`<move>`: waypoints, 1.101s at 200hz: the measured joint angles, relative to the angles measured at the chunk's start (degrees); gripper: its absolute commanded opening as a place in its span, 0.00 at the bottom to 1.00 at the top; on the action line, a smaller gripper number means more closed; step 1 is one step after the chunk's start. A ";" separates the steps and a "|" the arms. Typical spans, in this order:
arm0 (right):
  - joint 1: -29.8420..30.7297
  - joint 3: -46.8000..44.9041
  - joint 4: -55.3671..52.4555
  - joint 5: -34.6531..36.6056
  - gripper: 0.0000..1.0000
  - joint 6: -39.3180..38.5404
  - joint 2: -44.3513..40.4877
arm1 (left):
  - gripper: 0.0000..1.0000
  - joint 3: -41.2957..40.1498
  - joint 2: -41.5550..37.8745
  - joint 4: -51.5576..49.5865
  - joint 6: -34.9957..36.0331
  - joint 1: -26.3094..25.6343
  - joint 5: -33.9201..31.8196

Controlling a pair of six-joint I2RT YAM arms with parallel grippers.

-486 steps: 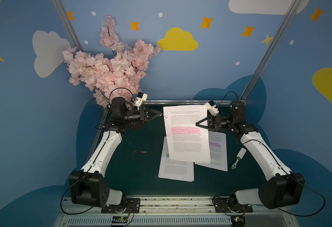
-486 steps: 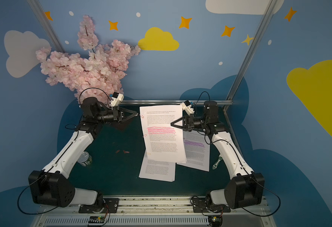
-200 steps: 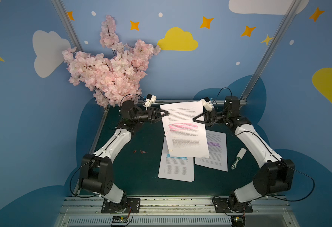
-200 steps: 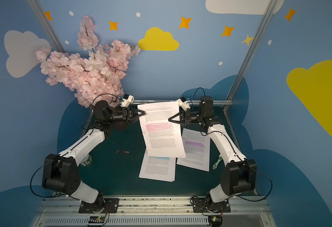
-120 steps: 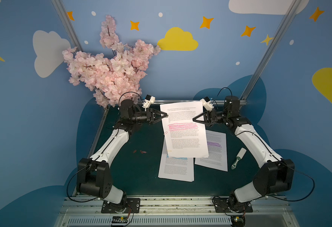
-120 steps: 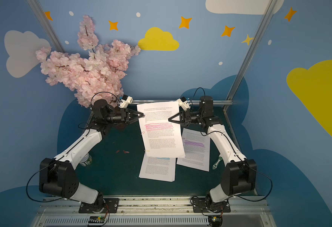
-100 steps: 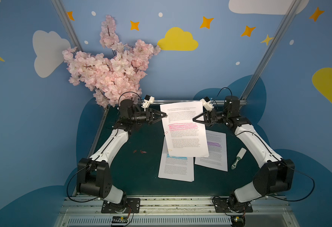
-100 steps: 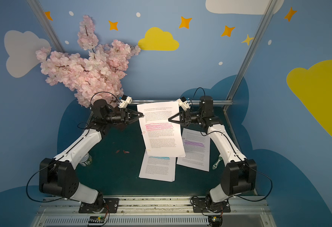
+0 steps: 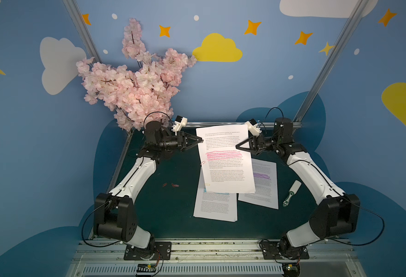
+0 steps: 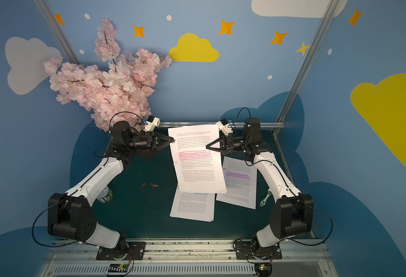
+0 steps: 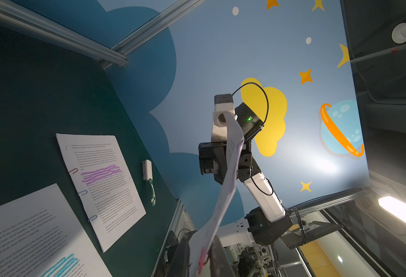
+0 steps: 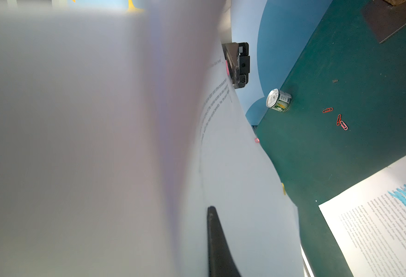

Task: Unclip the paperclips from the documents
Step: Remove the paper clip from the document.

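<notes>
The document (image 9: pixel 226 165) with the pink band hangs in the air over the mat, seen in both top views. My right gripper (image 9: pixel 237 146) is shut on its right edge; one finger (image 12: pixel 217 242) lies flat on the sheet. My left gripper (image 9: pixel 200 139) pinches the upper left edge, its jaws closed on a pink paperclip (image 11: pixel 201 260) there. Lower on that edge sit a pink clip (image 9: pixel 202 163) and a pale one (image 9: pixel 206 184). The blue-band document (image 9: pixel 215 203) and the purple-band document (image 9: pixel 260 182) lie flat. Three loose paperclips (image 9: pixel 170 185) rest on the mat.
The purple-band document carries a red clip (image 11: pixel 73 171) and two blue clips (image 11: pixel 82 192) along one edge. A small can (image 12: pixel 278 100) stands by the left arm. A white-and-green brush (image 9: pixel 292 193) lies at the right. A pink blossom branch (image 9: pixel 134 86) fills the back left.
The right arm lifted the pink-band document up and back. The left gripper reached its left edge and its jaws narrowed onto the clip there. The right gripper stayed shut.
</notes>
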 measured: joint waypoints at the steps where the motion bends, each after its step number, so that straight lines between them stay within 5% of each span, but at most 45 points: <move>1: 0.00 0.00 0.00 0.00 0.00 -0.02 0.00 | 0.19 0.00 0.00 0.00 0.02 0.02 -0.02; 61: -0.02 -0.28 0.00 -0.28 0.00 -0.76 0.00 | 0.03 0.00 0.00 1.90 -1.88 0.52 -0.74; 220: -1.38 -0.31 0.00 0.17 0.00 -0.98 0.00 | 0.03 -0.13 0.02 5.14 -3.10 0.79 -0.68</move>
